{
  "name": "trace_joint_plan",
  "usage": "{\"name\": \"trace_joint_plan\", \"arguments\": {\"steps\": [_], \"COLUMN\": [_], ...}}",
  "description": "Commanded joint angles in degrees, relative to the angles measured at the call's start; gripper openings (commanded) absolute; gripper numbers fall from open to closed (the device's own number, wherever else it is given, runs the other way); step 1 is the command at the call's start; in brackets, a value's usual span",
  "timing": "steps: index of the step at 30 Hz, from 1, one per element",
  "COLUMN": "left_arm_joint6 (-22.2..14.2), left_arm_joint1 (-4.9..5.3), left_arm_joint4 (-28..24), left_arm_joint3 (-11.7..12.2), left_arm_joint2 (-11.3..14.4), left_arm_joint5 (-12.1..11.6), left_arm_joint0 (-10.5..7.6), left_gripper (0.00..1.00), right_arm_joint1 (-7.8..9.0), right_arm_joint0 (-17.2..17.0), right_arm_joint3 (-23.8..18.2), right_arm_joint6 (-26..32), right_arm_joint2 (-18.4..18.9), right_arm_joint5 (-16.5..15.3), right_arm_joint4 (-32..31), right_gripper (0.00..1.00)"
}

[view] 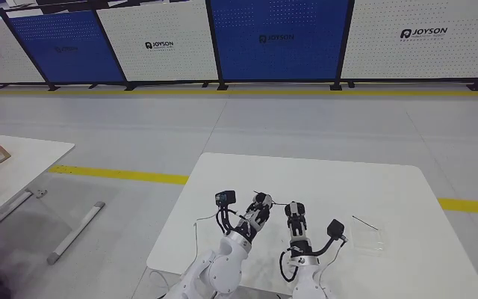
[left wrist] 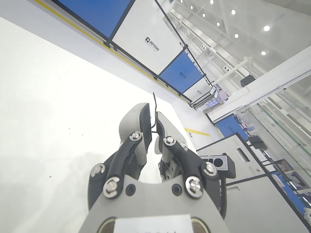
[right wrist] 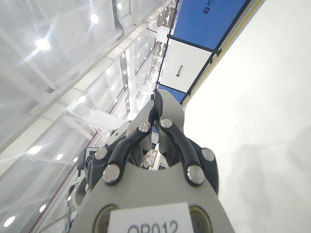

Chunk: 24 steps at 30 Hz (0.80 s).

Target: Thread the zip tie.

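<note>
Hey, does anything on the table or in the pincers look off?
Nothing spilled or broken. The zip tie in the left pincer is kinked, not straight, above the fingertips. A loose black strip lies askew at the edge of the clear tray; whether it rests on the rim is unclear.

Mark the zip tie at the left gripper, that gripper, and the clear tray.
thin black zip tie [left wrist: 155, 100]: left wrist view, strip past the fingertips.
left gripper [left wrist: 152, 110]: left wrist view, midway between fingertips.
clear plastic tray [view: 376, 244]: top view, bare floor.
</note>
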Motion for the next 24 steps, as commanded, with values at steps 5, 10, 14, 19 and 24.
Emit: {"name": "trace_joint_plan", "arguments": {"steps": [5, 10, 14, 19, 24], "left_arm_joint6": [-0.3, -0.9, -0.5, 1.7, 0.8], "left_arm_joint1": [-0.01, -0.04, -0.35, -0.98, -1.28], "left_arm_joint4": [0.2, -1.7, -6.1, -13.5, -18.3], "left_arm_joint3": [0.2, -0.4, -1.2, -2.6, -3.7], "left_arm_joint2": [0.4, 0.3, -0.1, -1.4, -1.9], "left_arm_joint5": [-0.2, 0.4, 3.3, 8.5, 10.7], "left_arm_joint0": [-0.15, 0.21, 0.37, -0.32, -0.48], "left_gripper": [0.0, 0.0, 0.0, 0.0, 0.0], "right_arm_joint1": [0.01, 0.04, 0.17, 0.49, 0.79], "right_arm_joint0": [-0.1, -0.4, -0.9, -2.5, -3.9], "right_arm_joint3": [-0.1, -0.9, -1.1, -2.0, -3.0], "right_arm_joint6": [-0.1, -0.7, -0.3, -0.5, 2.0], "right_arm_joint2": [0.0, -0.1, -0.1, 0.9, 1.5], "right_arm_joint5": [-0.1, -0.7, -1.7, -3.6, -4.5], "right_arm_joint4": [-0.1, -0.6, -1.1, -0.7, 1.5], "right_gripper": [0.0, 1.0, 1.0, 1.0, 1.0]}}
